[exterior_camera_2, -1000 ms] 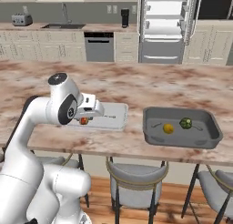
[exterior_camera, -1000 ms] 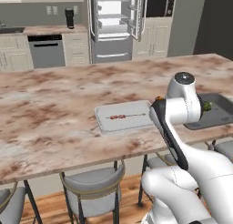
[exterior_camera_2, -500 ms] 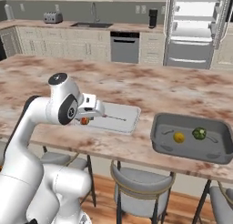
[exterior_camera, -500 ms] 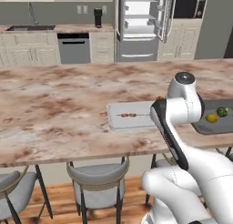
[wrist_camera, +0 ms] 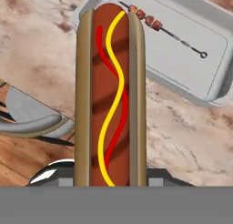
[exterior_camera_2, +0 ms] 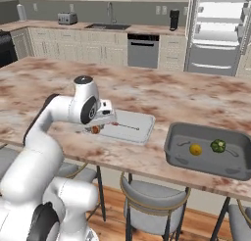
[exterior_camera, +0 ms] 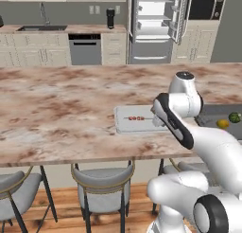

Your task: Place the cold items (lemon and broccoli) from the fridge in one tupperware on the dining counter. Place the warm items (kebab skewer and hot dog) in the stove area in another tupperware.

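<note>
My gripper [wrist_camera: 111,175] is shut on the hot dog [wrist_camera: 111,95], a sausage in a bun with red and yellow sauce lines. It hangs over the near edge of the dining counter [exterior_camera_2: 59,83], just short of the light grey tupperware [wrist_camera: 191,68]. The kebab skewer [wrist_camera: 154,25] lies in that tray [exterior_camera: 124,127]. To the right stands the dark grey tupperware [exterior_camera_2: 176,142] with the lemon [exterior_camera_2: 195,149] and the broccoli [exterior_camera_2: 217,146] inside. From the right base, the hot dog [exterior_camera_2: 95,129] shows under the hand, left of the tray. The fridge [exterior_camera: 153,26] stands open at the back.
Grey-seated stools [exterior_camera: 104,189] stand under the counter's near edge, one right below the hand [exterior_camera_2: 152,205]. A back counter with a sink [exterior_camera_2: 108,25], a toaster [exterior_camera_2: 66,18] and a dishwasher [exterior_camera: 85,49] runs along the far wall.
The whole picture has slid to the right, so the base has moved. The arm has changed its pose, with the hot dog still in the gripper.
</note>
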